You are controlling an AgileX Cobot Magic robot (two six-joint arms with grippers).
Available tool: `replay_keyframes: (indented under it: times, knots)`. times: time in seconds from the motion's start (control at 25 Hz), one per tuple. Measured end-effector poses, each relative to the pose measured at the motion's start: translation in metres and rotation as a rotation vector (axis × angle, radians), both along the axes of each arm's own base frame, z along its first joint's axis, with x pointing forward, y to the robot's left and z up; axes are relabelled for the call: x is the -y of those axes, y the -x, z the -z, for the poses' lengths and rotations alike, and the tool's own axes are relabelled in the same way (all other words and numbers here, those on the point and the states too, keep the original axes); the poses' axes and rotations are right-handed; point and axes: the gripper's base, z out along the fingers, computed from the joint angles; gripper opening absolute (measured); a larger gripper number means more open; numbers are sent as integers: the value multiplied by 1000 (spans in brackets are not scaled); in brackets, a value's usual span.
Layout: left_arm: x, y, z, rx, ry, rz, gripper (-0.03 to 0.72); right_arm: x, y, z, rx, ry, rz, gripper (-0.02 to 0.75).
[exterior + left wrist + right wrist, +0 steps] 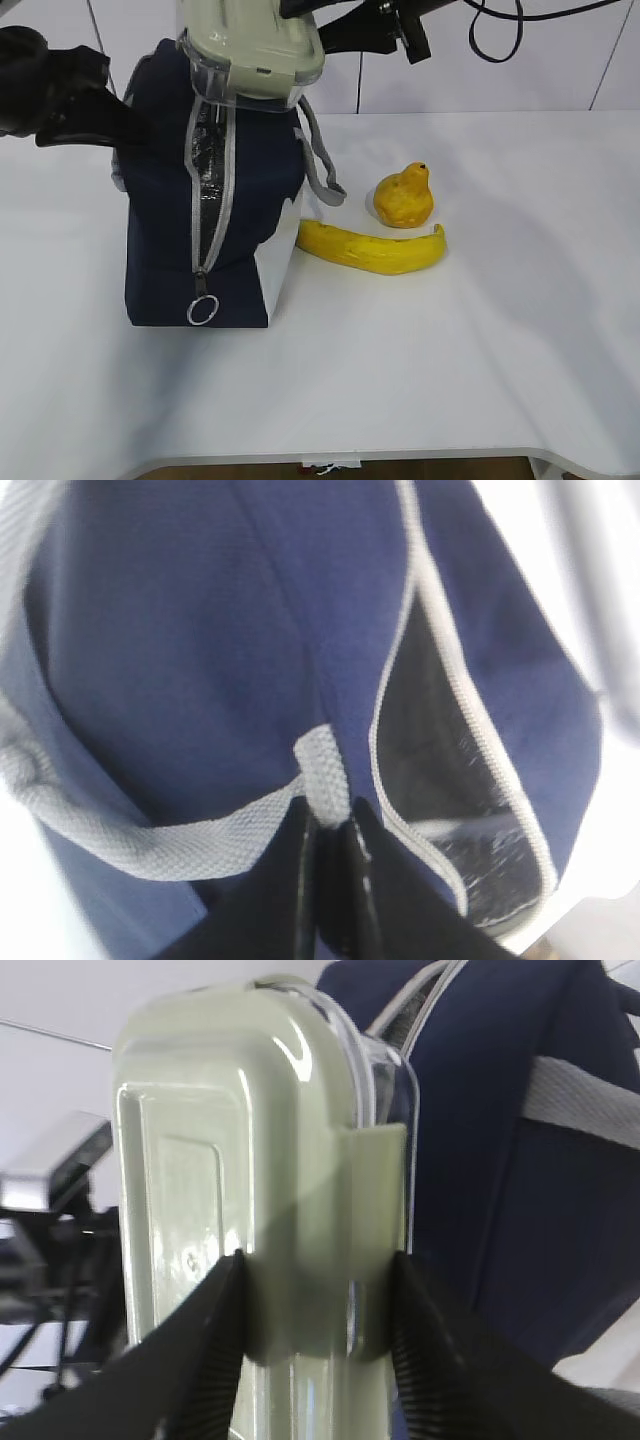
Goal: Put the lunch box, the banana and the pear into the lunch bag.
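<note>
Zipper ring [202, 311] hangs low on front of lunch bag [160, 230], zipper open, silver lining showing. Banana [372, 249] lies on table [450, 380] right of bag, pear [404, 197] just behind it. Left gripper [332, 825] pinched on grey handle [150, 845] at bag's left side. Right gripper [318, 1270] clamps lunch box [255, 45] above bag's open top.

I find no legible text, brand, number or sign in any view. The large navy-blue fabric lunch bag [165, 230] with its white lower panel carries no print. The pale sage-green clip-on lid of the small clear lunch box [250, 1160] shows only moulded ridges, no lettering. The white table top [450, 360] is unmarked.
</note>
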Motion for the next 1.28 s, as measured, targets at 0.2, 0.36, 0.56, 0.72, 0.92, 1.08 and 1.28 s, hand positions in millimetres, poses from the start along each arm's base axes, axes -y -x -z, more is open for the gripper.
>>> replay_keyframes:
  times: [0.2, 0.36, 0.56, 0.72, 0.92, 1.08, 1.28]
  knots:
    - [1, 2, -6, 22, 30, 5, 7, -1, 0, 9, 28, 122, 2, 351]
    - [5, 1, -11, 53, 86, 14, 7, 4, -2, 17, 44, 225, 22, 351]
    - [6, 1, -15, 74, 124, 15, 6, 7, -4, 22, 47, 296, 32, 351]
    - [9, -2, -13, 76, 163, 26, 6, -3, -2, 23, 65, 308, 23, 351]
    - [13, -5, -14, 99, 208, 50, 6, -25, 1, 36, 46, 316, -28, 351]
    - [14, -6, -10, 91, 203, 66, 6, -37, 1, 46, 39, 319, -43, 351]
    - [14, -8, -3, 72, 184, 82, 6, -52, 2, 56, 43, 326, -54, 351]
